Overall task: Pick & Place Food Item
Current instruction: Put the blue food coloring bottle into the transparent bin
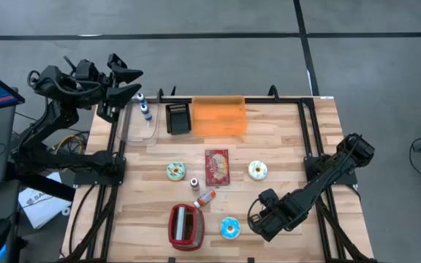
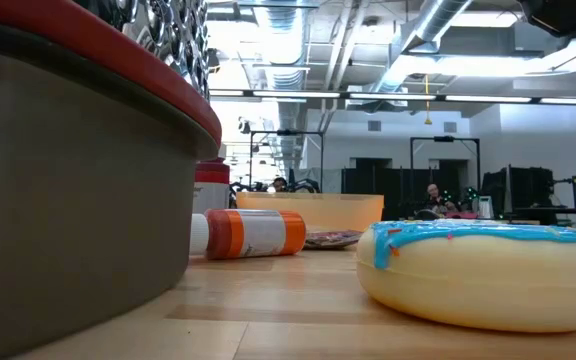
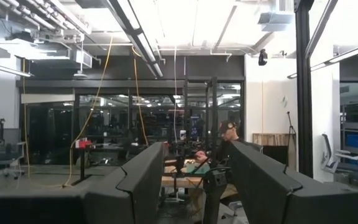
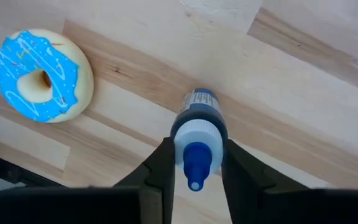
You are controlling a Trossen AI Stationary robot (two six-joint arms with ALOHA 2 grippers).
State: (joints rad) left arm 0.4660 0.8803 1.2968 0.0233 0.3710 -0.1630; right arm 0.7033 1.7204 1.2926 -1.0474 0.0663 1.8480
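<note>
My right gripper [image 1: 267,219] points down near the table's near right corner. It is shut on a small dark-blue bottle [image 4: 199,109] with a white shoulder and a blue cap; in the high view the gripper hides the bottle. A blue-iced donut [image 4: 43,76] lies flat on the wood just beside it, toward the table's left [image 1: 229,228]. A green-iced donut [image 1: 175,171] and a pale donut [image 1: 258,170] lie mid-table. My left gripper [image 1: 132,82] is raised past the table's far left corner, open [image 3: 194,183], with nothing between its fingers. My right gripper pinches the bottle's white shoulder [image 4: 199,134], just below the cap, between its two fingers [image 4: 166,155]. The fingers come from above, pointing down, along the upright bottle. Whether the bottle's base stands on the wood or hangs just clear, I cannot tell.
A red-rimmed container [image 1: 186,223] stands at the near edge, left of the blue donut. An orange-labelled bottle [image 1: 205,197] lies on its side mid-table beside a red packet [image 1: 217,166]. An orange bin [image 1: 218,117], a black basket [image 1: 177,118] and a clear tray [image 1: 139,124] line the far side.
</note>
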